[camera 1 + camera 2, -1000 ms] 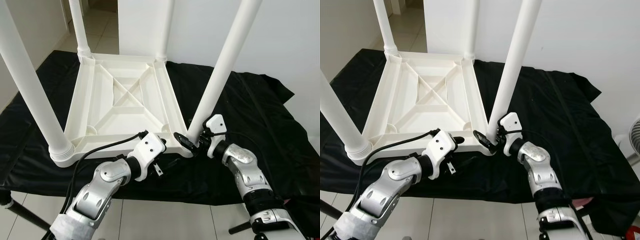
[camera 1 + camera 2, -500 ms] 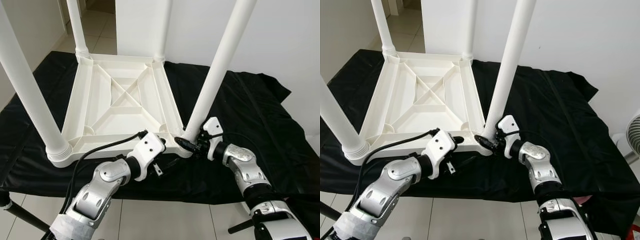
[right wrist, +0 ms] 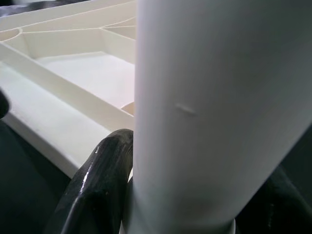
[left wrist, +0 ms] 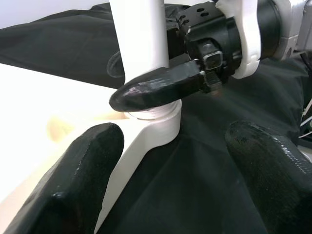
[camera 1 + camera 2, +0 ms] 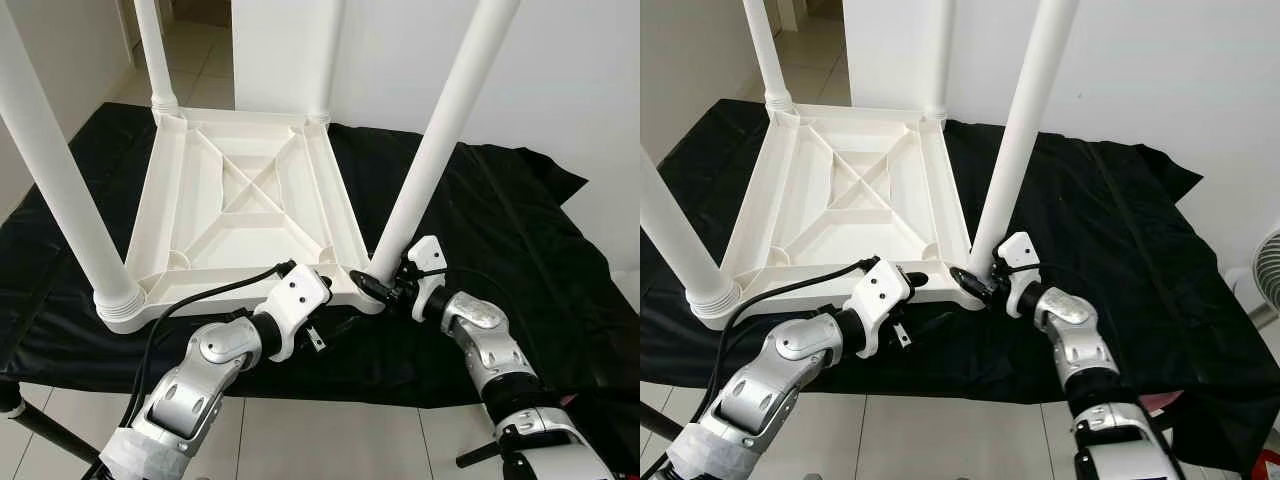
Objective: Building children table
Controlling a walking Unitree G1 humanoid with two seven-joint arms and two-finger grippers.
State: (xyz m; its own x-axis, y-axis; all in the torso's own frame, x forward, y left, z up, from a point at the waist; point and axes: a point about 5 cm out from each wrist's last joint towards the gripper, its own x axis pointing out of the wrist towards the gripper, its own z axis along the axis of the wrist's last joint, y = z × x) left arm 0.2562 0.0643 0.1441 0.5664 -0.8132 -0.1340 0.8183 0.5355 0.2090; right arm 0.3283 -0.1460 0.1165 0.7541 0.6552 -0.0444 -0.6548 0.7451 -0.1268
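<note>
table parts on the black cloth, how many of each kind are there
White table legs: 4 (near right, near left, far left, far right)
White upside-down tabletop: 1
Black cloth: 1
Total: 6

The right end effector grips the base of the near right leg; the left end effector is open at that corner.

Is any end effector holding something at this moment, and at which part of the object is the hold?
The right end effector grips the near-right table leg at its base, just above the corner socket. The left end effector is open by the tabletop edge, holding nothing.
</note>
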